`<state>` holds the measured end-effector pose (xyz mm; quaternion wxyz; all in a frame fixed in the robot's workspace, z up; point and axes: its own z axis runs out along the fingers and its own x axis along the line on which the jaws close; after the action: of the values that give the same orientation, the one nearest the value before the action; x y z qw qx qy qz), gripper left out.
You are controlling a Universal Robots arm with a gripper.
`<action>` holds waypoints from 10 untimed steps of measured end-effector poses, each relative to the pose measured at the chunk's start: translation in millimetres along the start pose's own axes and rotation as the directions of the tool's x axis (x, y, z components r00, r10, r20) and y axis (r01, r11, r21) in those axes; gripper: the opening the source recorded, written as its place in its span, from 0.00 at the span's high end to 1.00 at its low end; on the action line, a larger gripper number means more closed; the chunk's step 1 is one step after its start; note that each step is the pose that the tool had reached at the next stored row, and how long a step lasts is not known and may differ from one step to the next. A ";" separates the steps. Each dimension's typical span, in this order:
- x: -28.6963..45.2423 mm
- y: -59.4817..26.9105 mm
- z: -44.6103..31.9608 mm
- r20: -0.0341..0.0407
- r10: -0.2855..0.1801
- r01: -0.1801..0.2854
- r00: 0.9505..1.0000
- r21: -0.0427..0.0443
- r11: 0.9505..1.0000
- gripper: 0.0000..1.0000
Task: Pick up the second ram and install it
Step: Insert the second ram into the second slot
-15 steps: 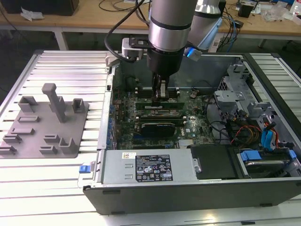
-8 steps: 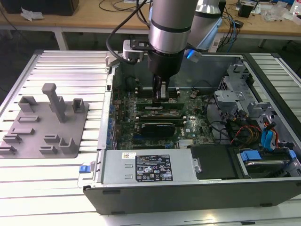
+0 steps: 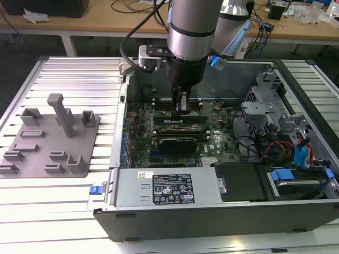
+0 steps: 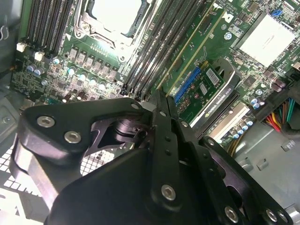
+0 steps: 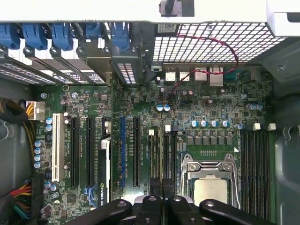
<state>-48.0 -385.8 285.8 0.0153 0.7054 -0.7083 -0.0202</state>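
On the exterior view's left lies one grey holder tray (image 3: pixel 50 140). To its right stands one open computer case (image 3: pixel 212 222), and one gripper (image 3: pixel 181 107) reaches down into it over the motherboard (image 3: pixel 222 135). The gripper's fingers (image 4: pixel 161 117) are drawn narrow and pressed together. One green stick sits in a black slot. The second ram (image 3: pixel 177 120) is held in the fingertips above the slots. The other stick (image 3: pixel 177 130) lies just beside it, toward the black card (image 3: pixel 180 143).
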 end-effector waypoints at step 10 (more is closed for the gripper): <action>-0.8 -0.7 8.6 0.000 0.000 0.000 1.000 0.000 1.000 0.91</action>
<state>-47.7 -385.0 277.2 0.0152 0.7054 -0.7083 -0.0202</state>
